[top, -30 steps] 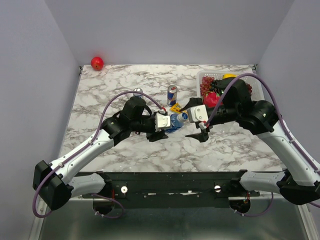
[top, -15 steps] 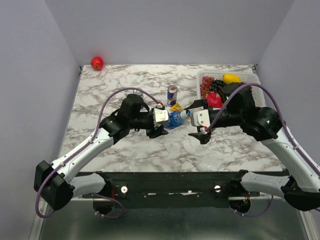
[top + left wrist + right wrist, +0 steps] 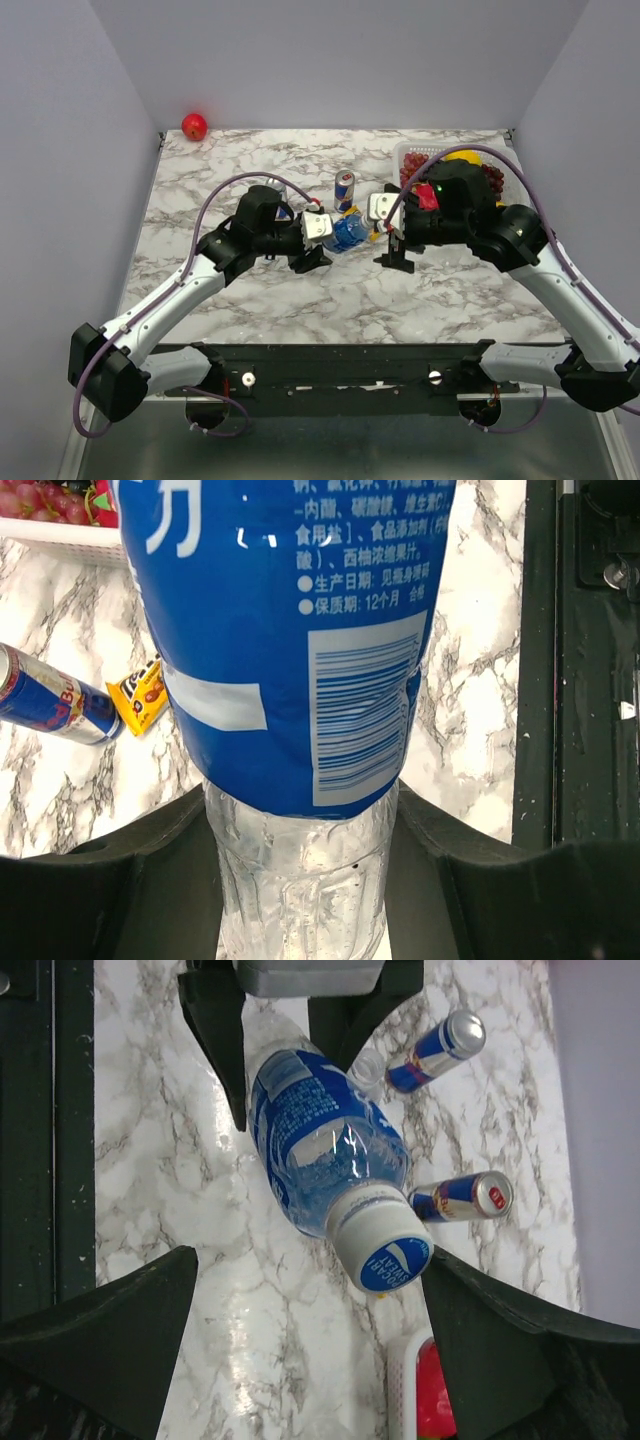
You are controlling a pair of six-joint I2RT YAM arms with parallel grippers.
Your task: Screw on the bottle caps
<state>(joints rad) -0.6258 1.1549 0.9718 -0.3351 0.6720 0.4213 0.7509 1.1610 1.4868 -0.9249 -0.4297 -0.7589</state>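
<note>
My left gripper point(image 3: 325, 240) is shut on a clear bottle point(image 3: 346, 233) with a blue label and holds it tilted above the table. In the left wrist view the jaws point(image 3: 300, 865) clamp the clear lower part of the bottle point(image 3: 290, 630). The bottle point(image 3: 320, 1140) carries a white cap with a blue top point(image 3: 385, 1248), which points at my right gripper point(image 3: 312, 1270). That gripper is open, and the cap sits between its fingers, close to one of them without touching. In the top view the right gripper point(image 3: 388, 232) is just right of the bottle's neck. No other bottles or loose caps show clearly.
Two blue-and-silver cans stand behind the bottle point(image 3: 435, 1050) point(image 3: 460, 1198); both show in the top view point(image 3: 344, 188). A yellow snack packet point(image 3: 352, 213) lies beside it. A white basket point(image 3: 508, 165) of fruit is at the back right. A red ball point(image 3: 194, 126) sits at the back left corner.
My right gripper has moved only slightly, still at the capped end of the bottle. My left gripper has shifted the bottle slightly back and tilted it more.
</note>
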